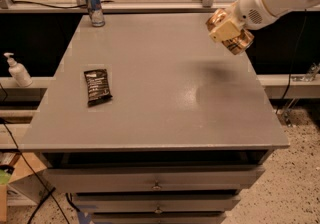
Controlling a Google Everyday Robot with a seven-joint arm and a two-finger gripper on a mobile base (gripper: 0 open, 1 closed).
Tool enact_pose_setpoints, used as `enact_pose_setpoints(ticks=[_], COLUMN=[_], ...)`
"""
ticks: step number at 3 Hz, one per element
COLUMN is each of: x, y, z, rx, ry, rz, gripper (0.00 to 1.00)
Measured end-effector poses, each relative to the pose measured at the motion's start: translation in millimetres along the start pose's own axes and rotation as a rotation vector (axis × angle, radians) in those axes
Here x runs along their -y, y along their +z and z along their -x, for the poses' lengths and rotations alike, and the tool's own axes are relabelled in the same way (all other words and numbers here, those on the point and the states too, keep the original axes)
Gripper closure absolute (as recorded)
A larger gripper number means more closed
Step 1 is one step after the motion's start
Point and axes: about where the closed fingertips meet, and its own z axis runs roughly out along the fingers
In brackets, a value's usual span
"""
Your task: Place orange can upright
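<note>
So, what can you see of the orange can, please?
The orange can has a shiny orange-gold and brownish metal body. It is off the table, held tilted in the air near its far right corner. The gripper is closed around its middle, one pale finger covering part of it. Nothing else touches it.

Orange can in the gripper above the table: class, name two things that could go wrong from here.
1. The orange can hangs tilted in the gripper; released like that, it would probably tip over and roll.
2. It hangs near the right edge of the table, so a rolling can might fall off.
</note>
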Motion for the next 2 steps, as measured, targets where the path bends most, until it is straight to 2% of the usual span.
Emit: enact_pose_setpoints(ticks=[1,2], x=[-0.5,-9.5], y=[-3.8,-4.4], z=[-2.9,9.6], rx=[0.011,-0.029], ry=[-0.082,-0.212], rz=[-0.002,-0.051], gripper=[1.0,1.0])
